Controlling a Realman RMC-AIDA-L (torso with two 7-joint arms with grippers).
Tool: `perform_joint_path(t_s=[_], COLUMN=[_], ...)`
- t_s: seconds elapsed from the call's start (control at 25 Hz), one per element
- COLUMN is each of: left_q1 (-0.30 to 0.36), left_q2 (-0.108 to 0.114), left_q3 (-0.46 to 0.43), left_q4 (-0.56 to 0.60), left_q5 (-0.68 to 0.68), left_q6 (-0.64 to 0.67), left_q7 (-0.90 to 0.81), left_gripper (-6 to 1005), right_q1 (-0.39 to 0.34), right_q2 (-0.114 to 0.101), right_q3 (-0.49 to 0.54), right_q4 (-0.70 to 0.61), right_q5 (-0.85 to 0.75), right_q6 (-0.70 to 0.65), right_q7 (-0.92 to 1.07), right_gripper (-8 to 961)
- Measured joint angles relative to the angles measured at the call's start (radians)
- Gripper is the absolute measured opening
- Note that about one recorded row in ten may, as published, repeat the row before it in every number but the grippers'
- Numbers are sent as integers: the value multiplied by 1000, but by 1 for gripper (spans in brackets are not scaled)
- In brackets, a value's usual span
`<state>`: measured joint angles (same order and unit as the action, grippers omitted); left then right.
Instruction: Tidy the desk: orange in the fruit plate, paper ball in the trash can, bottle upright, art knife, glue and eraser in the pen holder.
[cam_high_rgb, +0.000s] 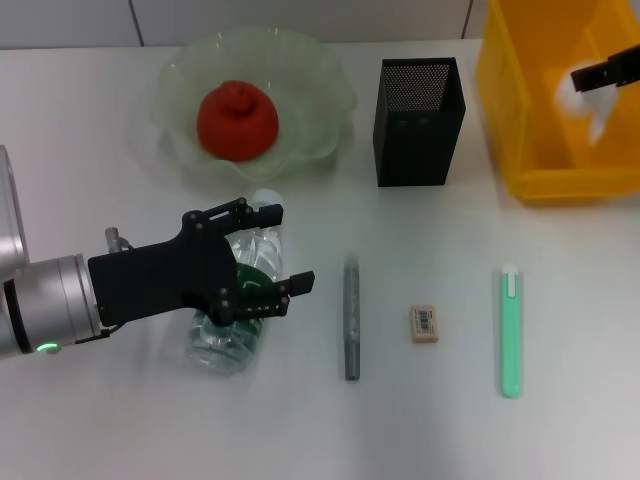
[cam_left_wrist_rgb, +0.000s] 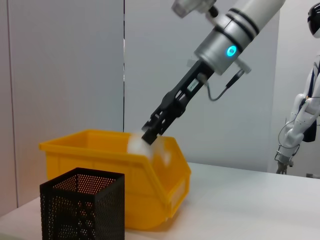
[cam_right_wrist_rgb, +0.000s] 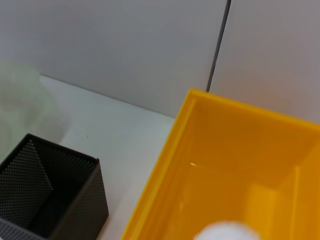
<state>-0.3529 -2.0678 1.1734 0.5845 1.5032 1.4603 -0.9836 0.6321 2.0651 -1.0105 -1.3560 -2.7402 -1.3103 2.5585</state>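
Upper right of the head view, the right end effector (cam_high_rgb: 577, 83) lets go of the paper ball (cam_high_rgb: 566, 88) over the trash can (cam_high_rgb: 520, 120); release well inside the walls. Left end effector (cam_high_rgb: 283, 252) hovers open above the lying bottle (cam_high_rgb: 235, 330).

The red-orange, lumpy orange (cam_high_rgb: 237, 121) sits in the pale green, wavy-rimmed fruit plate (cam_high_rgb: 320, 95) at the back of the counter. Just beside the plate stands the black mesh pen holder (cam_high_rgb: 418, 121), upright, and next to that the bright yellow trash can (cam_high_rgb: 530, 150). A white paper ball (cam_left_wrist_rgb: 137, 144), blurred, is falling at the can's open top. The clear bottle (cam_high_rgb: 235, 300) lies on its side. The small beige eraser (cam_high_rgb: 424, 324), barcode up, lies flat nearer the front.
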Motion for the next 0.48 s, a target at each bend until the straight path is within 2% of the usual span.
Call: perform_joint_path(t_s=[0.16, 0.28, 0.36, 0.48], left_q1=[-1, -2, -2, -2], left_q2=[0, 0, 0, 1], left_q3=[0, -2, -8, -13], left_q4=[0, 0, 2, 19], left_q5=[0, -2, -5, -5], left_q6=[0, -1, 0, 12], left_q7=[-3, -8, -22, -80], left_gripper=[824, 824, 823, 822], right_q1=[12, 6, -25, -130], right_q2=[-1, 4, 11, 17], right_q3=[1, 5, 4, -17], right_q4=[38, 16, -45, -168], right_q5=[1, 17, 66, 258], right_q6=[29, 29, 18, 11], right_q7=[-9, -11, -30, -111], right_gripper=[730, 764, 786, 820])
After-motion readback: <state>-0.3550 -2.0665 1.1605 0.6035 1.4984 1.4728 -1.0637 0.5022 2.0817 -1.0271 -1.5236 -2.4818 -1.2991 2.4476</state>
